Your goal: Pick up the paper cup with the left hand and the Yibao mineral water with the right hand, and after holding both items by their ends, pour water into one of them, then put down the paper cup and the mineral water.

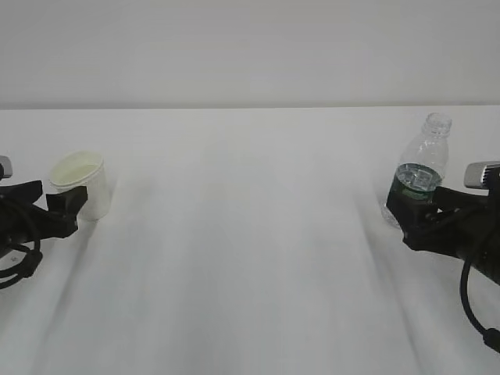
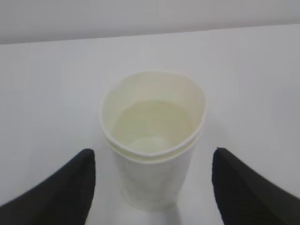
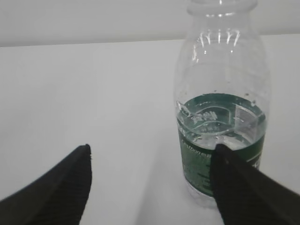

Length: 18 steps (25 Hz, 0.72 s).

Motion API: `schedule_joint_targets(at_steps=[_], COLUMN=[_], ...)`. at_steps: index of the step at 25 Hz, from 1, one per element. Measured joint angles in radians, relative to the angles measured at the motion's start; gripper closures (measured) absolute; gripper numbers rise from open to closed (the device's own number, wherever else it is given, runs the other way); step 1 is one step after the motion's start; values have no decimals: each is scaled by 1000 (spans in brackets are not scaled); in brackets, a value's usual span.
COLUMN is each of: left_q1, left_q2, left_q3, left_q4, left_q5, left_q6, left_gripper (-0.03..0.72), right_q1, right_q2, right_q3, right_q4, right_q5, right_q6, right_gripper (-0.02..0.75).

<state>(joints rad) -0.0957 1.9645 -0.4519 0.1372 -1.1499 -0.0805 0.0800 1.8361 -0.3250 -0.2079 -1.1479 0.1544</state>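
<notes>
Nearest in the exterior view, the right hand (image 1: 408, 209) reaches in low from the right edge, its spread jaws at the label of the Yibao mineral water (image 1: 419, 176), which stands upright on the white table (image 1: 250, 258); far left, the left hand (image 1: 64, 209) sits at the paper cup (image 1: 80, 184). From the left wrist, both dark fingers (image 2: 61, 190) flank the cup (image 2: 152, 140), clear of its sides, water inside. From the right wrist, the bottle (image 3: 220, 117) stands against the right finger (image 3: 248, 192), the left one well apart.
</notes>
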Motion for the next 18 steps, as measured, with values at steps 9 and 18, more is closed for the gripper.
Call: schedule_joint_targets(at_steps=[9, 18], left_q1=[0, 0], left_q2=[-46, -110], left_q3=[3, 7], left_q4=[0, 0], left_q5=[0, 2], left_q6=[2, 2], left_gripper=[133, 134], right_q1=[0, 0], right_q2=[0, -62], right_q3=[0, 0], right_q4=[-22, -24], right_q5=[0, 2], right_q6=[10, 14], right_gripper=[146, 146])
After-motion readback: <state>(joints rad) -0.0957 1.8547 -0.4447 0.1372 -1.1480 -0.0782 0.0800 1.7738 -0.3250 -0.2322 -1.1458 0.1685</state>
